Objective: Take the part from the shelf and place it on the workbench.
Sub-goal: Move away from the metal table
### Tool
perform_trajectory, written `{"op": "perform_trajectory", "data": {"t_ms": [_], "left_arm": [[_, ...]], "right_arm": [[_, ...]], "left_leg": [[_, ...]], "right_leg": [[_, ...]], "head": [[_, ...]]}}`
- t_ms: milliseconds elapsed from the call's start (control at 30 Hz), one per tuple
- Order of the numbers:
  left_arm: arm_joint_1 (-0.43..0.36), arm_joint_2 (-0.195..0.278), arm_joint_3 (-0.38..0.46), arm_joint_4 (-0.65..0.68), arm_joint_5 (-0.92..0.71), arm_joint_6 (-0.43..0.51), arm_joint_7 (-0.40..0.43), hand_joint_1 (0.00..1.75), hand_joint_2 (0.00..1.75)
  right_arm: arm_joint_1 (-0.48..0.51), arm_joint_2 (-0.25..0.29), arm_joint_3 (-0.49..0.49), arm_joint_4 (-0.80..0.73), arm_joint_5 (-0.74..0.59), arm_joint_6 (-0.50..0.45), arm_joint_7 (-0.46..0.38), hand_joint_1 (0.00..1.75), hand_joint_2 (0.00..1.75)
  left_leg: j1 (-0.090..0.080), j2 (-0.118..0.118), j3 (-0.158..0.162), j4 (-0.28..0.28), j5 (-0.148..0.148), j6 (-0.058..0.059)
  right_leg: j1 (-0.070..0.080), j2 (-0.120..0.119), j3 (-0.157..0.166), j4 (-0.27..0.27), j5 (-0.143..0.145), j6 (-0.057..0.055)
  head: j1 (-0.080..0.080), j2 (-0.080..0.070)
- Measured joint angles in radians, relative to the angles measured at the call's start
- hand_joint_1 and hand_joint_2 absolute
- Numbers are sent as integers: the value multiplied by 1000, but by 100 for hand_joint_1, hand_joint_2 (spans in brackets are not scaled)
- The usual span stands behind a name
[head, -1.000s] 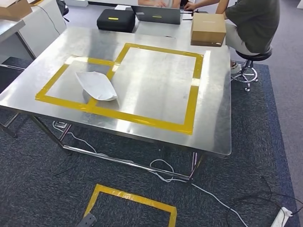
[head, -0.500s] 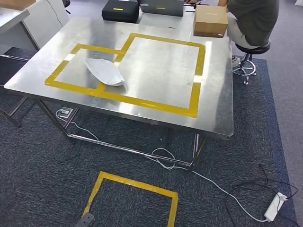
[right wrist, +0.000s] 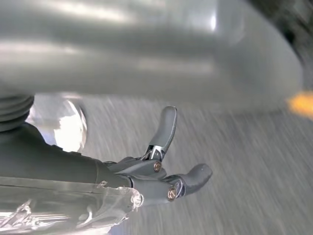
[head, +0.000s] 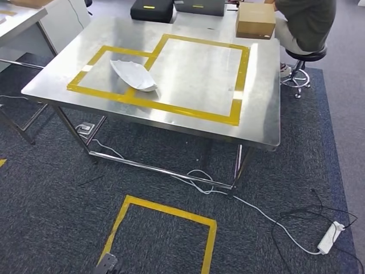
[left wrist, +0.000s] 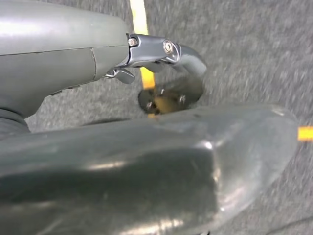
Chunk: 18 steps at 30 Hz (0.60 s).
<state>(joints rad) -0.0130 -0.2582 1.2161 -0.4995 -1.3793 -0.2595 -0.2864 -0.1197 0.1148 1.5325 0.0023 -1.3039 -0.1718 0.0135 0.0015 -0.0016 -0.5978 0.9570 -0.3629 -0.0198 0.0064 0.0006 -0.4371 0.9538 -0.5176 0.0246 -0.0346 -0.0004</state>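
Grey carpet point(head: 51, 188) fills the lower half of the head view, and the steel table point(head: 258, 114) stands across the top, taped with yellow rectangles. A person point(head: 308, 23) sits on a stool at its upper right corner. Bottom centre, a yellow floor square point(head: 172, 210) marks where I judge I am meant to stand. The white pouch point(head: 134, 75) lies on the table in the upper left of the frame, across the tape line between the small rectangle and the large one.

Both my arms hang low, so I read this step as walking. To do it well I should square my feet to the floor square and keep my arms quiet at my sides. I should also stay away from the white cable point(head: 258, 212) and the power strip point(head: 330, 238) at lower right.

The head view gives the layout. The wrist views add my hands. My left hand point(left wrist: 122, 147) hangs over carpet and a yellow tape strip point(left wrist: 139, 14), thumb and fingers apart with a dark plate with holes, which I take to be the part, held between them. My right hand point(right wrist: 147, 171) has its fingers spread over blurred carpet, but crinkled clear film point(right wrist: 74, 208) lies against it at lower left. It does not grip that film.
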Motion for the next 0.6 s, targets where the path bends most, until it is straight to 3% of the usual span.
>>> {"op": "perform_trajectory", "data": {"t_ms": [33,67,100,167,200,233,267,300,367,433,467,533,567,600], "left_arm": [[1,3,7,-8,-10,0,3,0,0],[2,9,14,-7,-18,8,1,0,0],[2,20,19,0,-27,19,-10,0,0],[-4,46,24,29,-50,48,-41,0,0],[-8,57,24,47,-62,62,-51,0,0],[-12,67,24,65,-73,75,-53,0,0],[-15,75,24,82,-83,86,-48,0,0],[-18,81,24,98,-91,95,-40,0,0],[-26,91,22,128,-100,105,-22,0,0],[-35,97,21,151,-101,108,-11,0,0],[-38,100,21,160,-101,108,-7,0,0],[-37,107,21,174,-101,108,-1,0,0],[-36,111,21,179,-101,109,1,0,0],[-35,115,21,182,-101,109,2,0,0]], "right_arm": [[2,1,-5,0,-20,51,4,0,0],[4,1,-12,0,-41,89,-8,0,0],[6,0,-18,0,-60,119,-28,0,0],[9,-6,-30,0,-86,163,-76,0,0],[10,-8,-34,0,-92,176,-98,0,0],[11,-9,-37,0,-93,179,-114,0,0],[11,-10,-38,0,-92,174,-124,0,0],[9,-10,-38,0,-91,164,-129,0,0],[5,-8,-38,0,-90,137,-133,0,0],[2,-7,-38,0,-93,112,-133,0,0],[2,-7,-38,0,-95,104,-133,0,0],[4,-6,-38,0,-97,96,-133,0,0],[6,-6,-38,0,-97,94,-132,0,0],[7,-6,-39,0,-98,93,-132,0,0]], "left_leg": [[2,0,-6,4,-6,-6],[3,-1,-16,22,-31,-11],[4,-1,-31,59,-74,-17],[5,0,-69,184,-177,-25],[5,0,-82,246,-203,-29],[6,0,-82,284,-204,-31],[7,0,-66,290,-183,-32],[9,0,-32,260,-152,-34],[13,0,70,129,-121,-36],[13,-2,136,22,-138,-25],[10,-3,142,1,-144,-16],[8,-1,127,1,-133,5],[7,1,118,2,-124,14],[8,2,107,2,-113,21]], "right_leg": [[0,-1,-8,0,10,-8],[-2,-2,-19,-1,21,-16],[-3,-3,-32,-3,35,-23],[-2,-4,-62,0,60,-29],[-2,-6,-77,2,72,-29],[-1,-7,-94,5,82,-28],[-2,-7,-111,10,92,-26],[-2,-8,-128,16,100,-23],[-2,-6,-156,33,113,-14],[2,-6,-175,45,129,-4],[3,-7,-181,46,138,1],[-1,-6,-191,48,145,11],[-4,-6,-200,62,125,17],[-5,-5,-214,97,87,22]], "head": [[3,0],[1,0],[-1,0],[-7,0],[-7,0],[-7,0],[-7,0],[-7,0],[-8,0],[-7,0],[-7,0],[-6,0],[-6,0],[-5,0]]}}
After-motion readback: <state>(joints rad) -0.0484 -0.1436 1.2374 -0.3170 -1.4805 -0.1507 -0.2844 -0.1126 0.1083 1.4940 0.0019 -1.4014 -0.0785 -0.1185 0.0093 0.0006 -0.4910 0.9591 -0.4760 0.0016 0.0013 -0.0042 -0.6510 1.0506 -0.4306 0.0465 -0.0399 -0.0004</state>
